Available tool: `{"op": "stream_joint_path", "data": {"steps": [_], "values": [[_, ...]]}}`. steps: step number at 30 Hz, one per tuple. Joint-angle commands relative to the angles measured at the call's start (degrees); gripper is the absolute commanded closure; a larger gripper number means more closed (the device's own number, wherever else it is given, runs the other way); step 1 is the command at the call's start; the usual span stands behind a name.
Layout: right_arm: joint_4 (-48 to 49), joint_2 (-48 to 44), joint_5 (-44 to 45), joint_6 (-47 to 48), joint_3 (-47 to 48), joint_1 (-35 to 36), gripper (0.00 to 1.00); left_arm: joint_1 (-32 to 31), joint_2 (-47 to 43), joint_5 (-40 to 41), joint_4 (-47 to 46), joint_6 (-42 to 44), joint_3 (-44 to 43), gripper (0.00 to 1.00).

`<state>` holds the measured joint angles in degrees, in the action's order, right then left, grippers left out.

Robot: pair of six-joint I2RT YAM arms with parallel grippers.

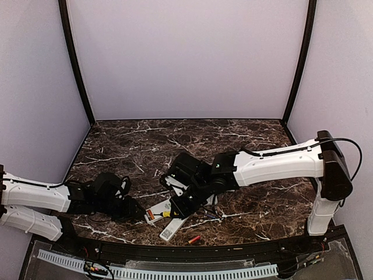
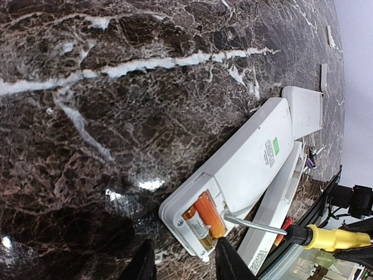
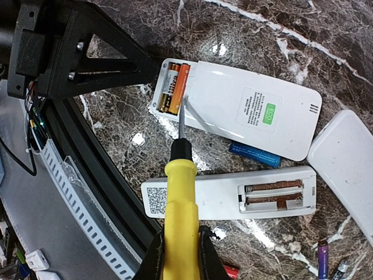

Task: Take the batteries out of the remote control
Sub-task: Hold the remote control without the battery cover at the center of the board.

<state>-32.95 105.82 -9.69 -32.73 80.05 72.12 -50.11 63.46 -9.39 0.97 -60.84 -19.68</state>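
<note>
A white remote [image 2: 247,166] lies back up near the table's front edge, its end compartment open with two orange batteries [image 2: 205,223] inside; both also show in the right wrist view, the remote [image 3: 250,111] and the batteries [image 3: 175,87]. My right gripper [image 3: 180,256] is shut on a yellow-handled screwdriver [image 3: 180,216], whose metal tip rests at the compartment's edge against the batteries. My left gripper [image 2: 183,262] is open, its fingers just off the remote's battery end. In the top view the left gripper [image 1: 137,211] and the right gripper [image 1: 185,204] meet over the remote [image 1: 158,211].
A slim white remote [image 3: 233,198] with an empty compartment lies beside the first. A blue battery [image 3: 254,154] lies between them. A red battery [image 1: 194,239] and a purple one [image 3: 322,256] lie loose nearby. Another white remote [image 3: 347,157] lies further right. The table's black front rail [image 1: 192,252] is close.
</note>
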Motion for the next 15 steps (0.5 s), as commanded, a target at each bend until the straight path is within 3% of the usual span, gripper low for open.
{"op": "stream_joint_path", "data": {"steps": [1,15], "values": [[-2.43,1.05,3.01,1.19,2.68,1.06,1.0,-0.24,1.42,-0.84,-0.79,-0.27,0.95,0.68],[-3.43,3.05,2.02,0.47,3.51,1.23,1.0,-0.22,4.37,-1.76,-3.4,-0.24,0.85,0.81]]}}
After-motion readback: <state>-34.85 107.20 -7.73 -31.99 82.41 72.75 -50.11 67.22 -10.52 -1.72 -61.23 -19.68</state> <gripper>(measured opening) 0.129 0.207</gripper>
